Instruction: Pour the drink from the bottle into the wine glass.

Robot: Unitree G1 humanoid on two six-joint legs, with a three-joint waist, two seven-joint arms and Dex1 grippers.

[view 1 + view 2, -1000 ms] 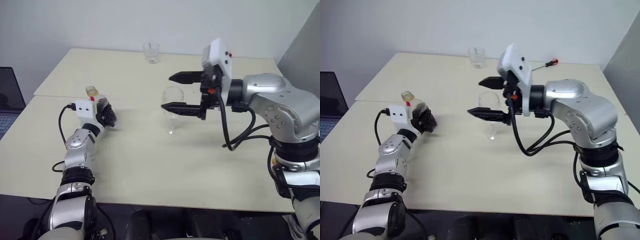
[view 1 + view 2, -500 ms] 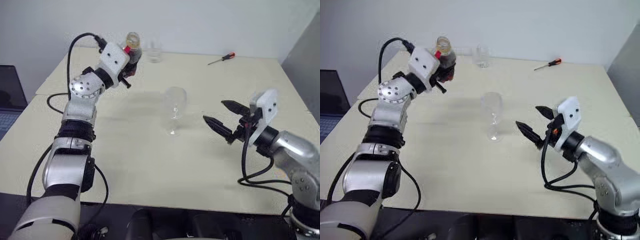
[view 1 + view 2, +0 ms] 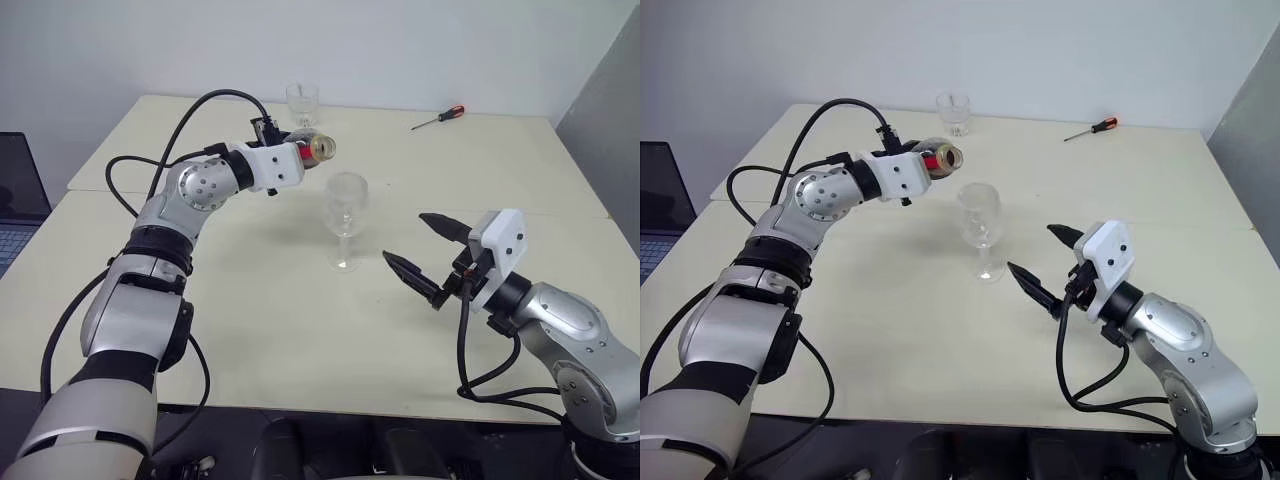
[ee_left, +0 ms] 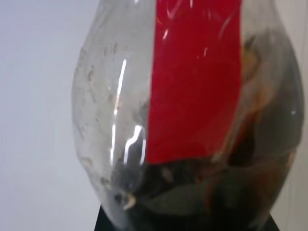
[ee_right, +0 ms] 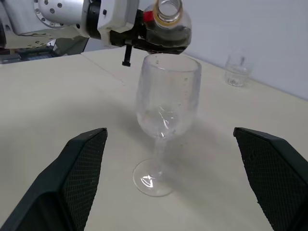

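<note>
Since a second ago, the left arm has lifted the bottle (image 3: 312, 149) off the table (image 3: 250, 330) and swung it in toward the wine glass (image 3: 346, 210), tipping it onto its side. The right arm has drawn back from around the glass and dropped lower.

The left gripper (image 3: 290, 152) is clamped tight on the small clear bottle and holds it in the air, roughly level, its open mouth pointing toward the glass and just above and beside the rim. The dark brown drink (image 5: 169, 36) still sits inside the bottle. The wine glass stands upright on the table and looks empty. The right gripper (image 3: 424, 256) hangs well above the table near the glass, its two black fingers spread wide, gripping nothing.

The bottle is picked up, uncapped and brought to the glass; the pour itself appears not yet begun. A clear tumbler (image 3: 302, 104) and a screwdriver (image 3: 438, 117) lie farther back.
</note>
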